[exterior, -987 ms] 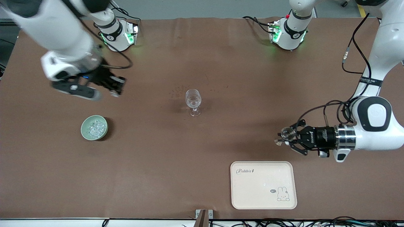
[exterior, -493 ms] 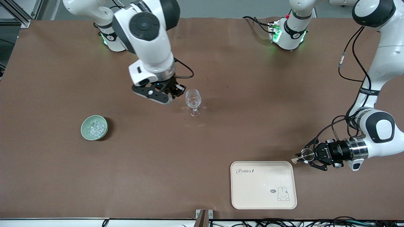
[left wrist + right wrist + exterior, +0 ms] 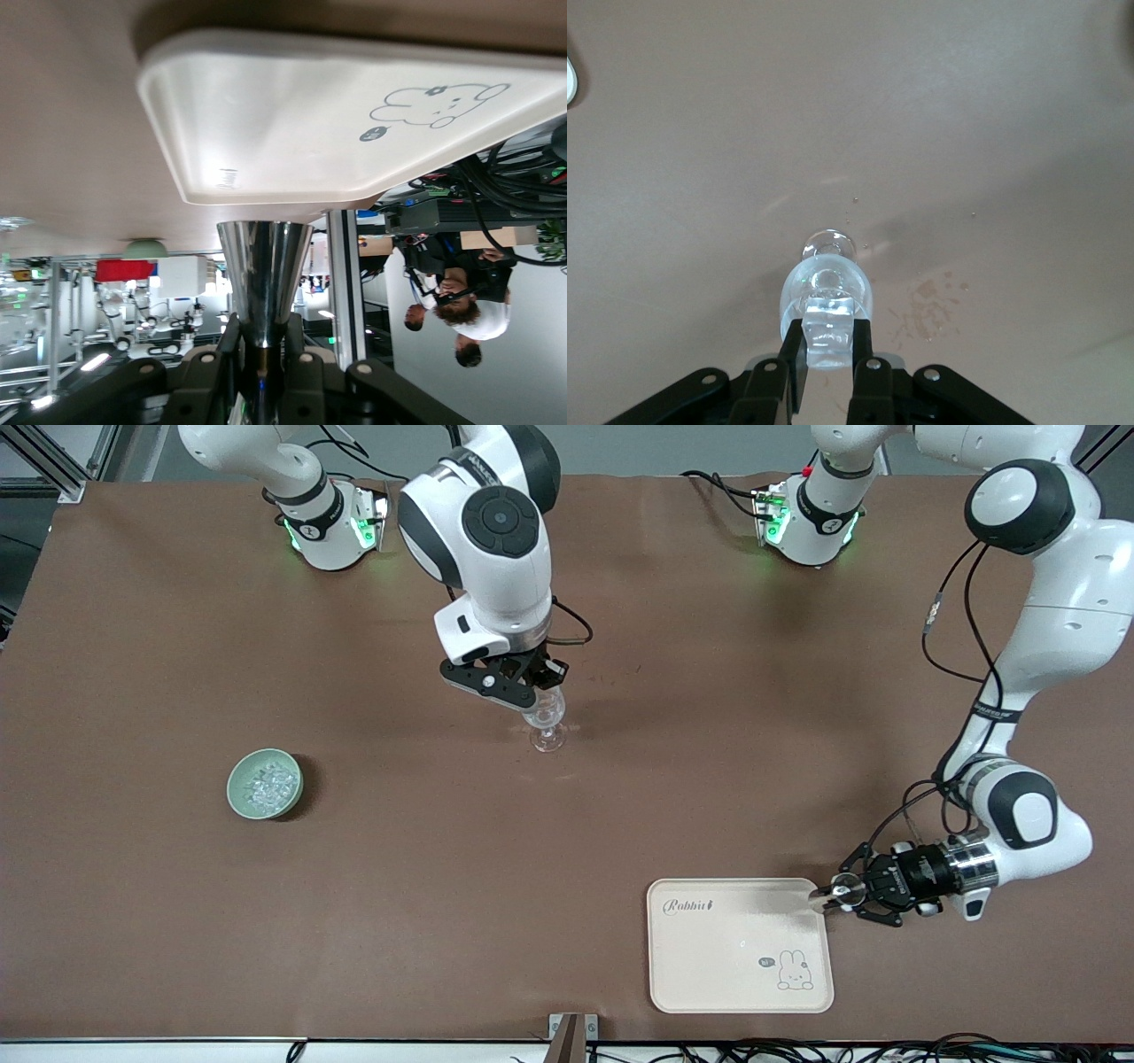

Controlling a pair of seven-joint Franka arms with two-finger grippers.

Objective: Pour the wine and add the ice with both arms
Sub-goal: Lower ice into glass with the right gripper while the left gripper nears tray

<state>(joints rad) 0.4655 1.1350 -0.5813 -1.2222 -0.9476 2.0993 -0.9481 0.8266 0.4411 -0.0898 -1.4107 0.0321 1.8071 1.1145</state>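
Note:
A clear stemmed glass point(image 3: 549, 719) stands mid-table. My right gripper point(image 3: 539, 691) hangs right over its mouth, shut on a clear ice cube point(image 3: 828, 335). In the right wrist view the gripper point(image 3: 828, 345) holds the cube above the glass point(image 3: 827, 276). More ice point(image 3: 270, 784) lies in a pale green bowl point(image 3: 239, 793) toward the right arm's end. My left gripper point(image 3: 833, 895) is shut on a shiny metal cone-shaped cup point(image 3: 842, 887), held sideways at the tray's corner. In the left wrist view the gripper point(image 3: 264, 332) grips the cup point(image 3: 264, 266) by its narrow waist.
A cream tray point(image 3: 709, 965) with a rabbit drawing lies near the front camera, beside the left gripper; it also shows in the left wrist view point(image 3: 292, 124). Small wet spots mark the brown table beside the glass point(image 3: 926, 310).
My right arm swung from beside the bowl to over the glass with the cube. My left arm carried the metal cup down to the tray's corner.

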